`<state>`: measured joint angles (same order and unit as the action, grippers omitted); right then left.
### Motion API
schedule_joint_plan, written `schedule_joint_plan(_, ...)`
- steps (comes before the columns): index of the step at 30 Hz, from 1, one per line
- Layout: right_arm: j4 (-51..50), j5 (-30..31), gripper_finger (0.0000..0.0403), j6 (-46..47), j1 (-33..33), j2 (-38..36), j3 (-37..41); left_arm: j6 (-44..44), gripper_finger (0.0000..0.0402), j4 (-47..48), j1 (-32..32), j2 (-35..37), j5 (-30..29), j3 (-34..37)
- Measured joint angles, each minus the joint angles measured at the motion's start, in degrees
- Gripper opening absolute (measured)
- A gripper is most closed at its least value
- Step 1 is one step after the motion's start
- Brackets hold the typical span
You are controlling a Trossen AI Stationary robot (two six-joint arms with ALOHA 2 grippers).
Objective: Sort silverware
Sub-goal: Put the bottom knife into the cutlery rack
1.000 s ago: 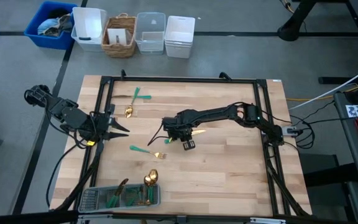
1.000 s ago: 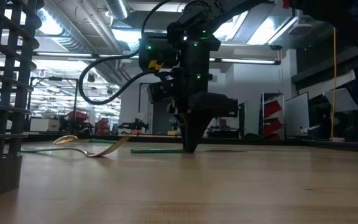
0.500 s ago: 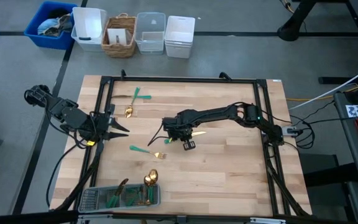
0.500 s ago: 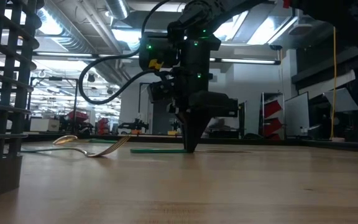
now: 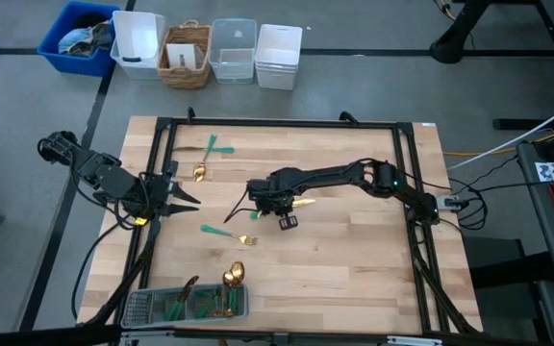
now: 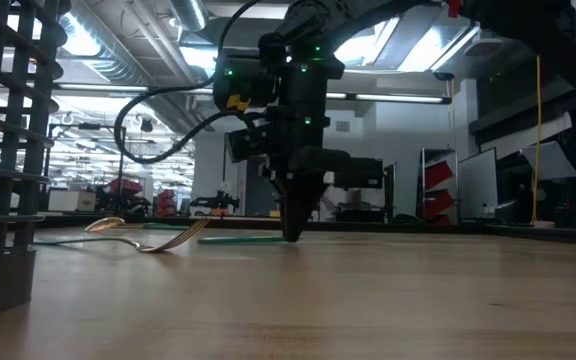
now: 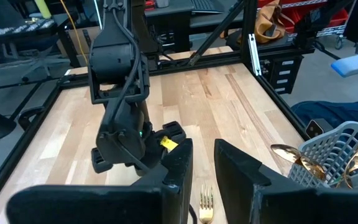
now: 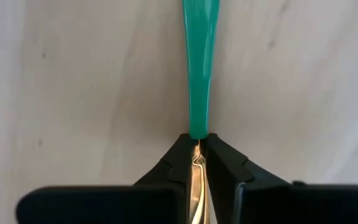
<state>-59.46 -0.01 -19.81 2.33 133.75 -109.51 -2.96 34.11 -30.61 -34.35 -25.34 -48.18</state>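
The silverware has gold heads and teal handles. My right gripper (image 5: 265,206) stands at the table's middle, shut on one piece whose teal handle (image 8: 197,68) runs away from the fingers and whose pointed gold head (image 5: 306,203) sticks out the other side. A fork (image 5: 227,234) lies flat near it. A spoon (image 5: 200,171) and another piece (image 5: 223,150) lie at the far left. My left gripper (image 7: 204,165) hangs open above the table's left edge, touching nothing. My right gripper pinches the piece's gold neck (image 8: 196,160) between its two fingers, right where the teal handle ends. The fingers (image 6: 291,222) come from above, pointing down, and lie across the piece. The piece lies level at table height; whether it is clear of the wood I cannot tell.
A grey mesh tray (image 5: 152,306) with several pieces in it stands at the near left; a spoon (image 5: 236,274) rests on its rim. Bins and a basket (image 5: 186,56) stand beyond the far edge. A black frame (image 5: 407,173) borders the table.
My right gripper has shifted a little toward the table's left edge, and the piece between its fingers has gone along with it, staying level.
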Motion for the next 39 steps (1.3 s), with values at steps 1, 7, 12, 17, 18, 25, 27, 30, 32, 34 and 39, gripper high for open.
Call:
schedule_joint_plan(1,-0.2,0.2,0.0039,0.0,0.0,0.0,-0.1,0.0,0.0060,0.0,0.0,0.0,0.0,0.0)
schedule_joint_plan(7,-0.5,1.1,0.0039,-0.1,0.0,-0.1,-0.1,0.0,0.0060,0.0,0.0,0.0,0.0,0.0)
schedule_joint_plan(12,-0.6,3.5,0.0039,-0.2,0.0,-0.2,-0.1,0.0,0.0060,0.0,0.0,0.0,0.0,0.0)
schedule_joint_plan(17,-0.6,6.9,0.0039,-0.2,0.0,-0.2,-0.2,0.0,0.0060,0.0,0.0,0.0,0.0,0.0)
schedule_joint_plan(18,-0.6,7.3,0.0039,-0.2,0.0,-0.2,-0.2,0.0,0.0060,0.0,0.0,0.0,0.0,0.0)
schedule_joint_plan(25,-0.7,8.6,0.0040,-2.3,0.0,-0.3,-0.2,0.0,0.0060,0.0,0.0,0.0,0.0,0.0)
schedule_joint_plan(27,-0.7,8.6,0.0040,-3.0,0.0,-0.3,-0.2,0.0,0.0060,0.0,0.0,0.0,0.0,0.0)
schedule_joint_plan(30,-0.7,8.6,0.0040,-3.0,0.0,-0.4,-0.2,0.0,0.0060,0.0,0.0,0.0,0.0,0.0)
schedule_joint_plan(32,-0.7,9.6,0.0040,-3.2,0.0,-0.4,-0.2,0.0,0.0060,0.0,0.0,0.0,0.0,0.0)
schedule_joint_plan(34,-0.7,11.7,0.0040,-3.5,-0.1,-0.4,-0.2,0.0,0.0060,0.0,0.0,0.0,0.0,0.0)
schedule_joint_plan(39,-0.7,17.2,0.0040,-6.2,-0.1,-0.4,-0.3,0.0,0.0060,0.0,0.0,0.0,-1.8,0.0)
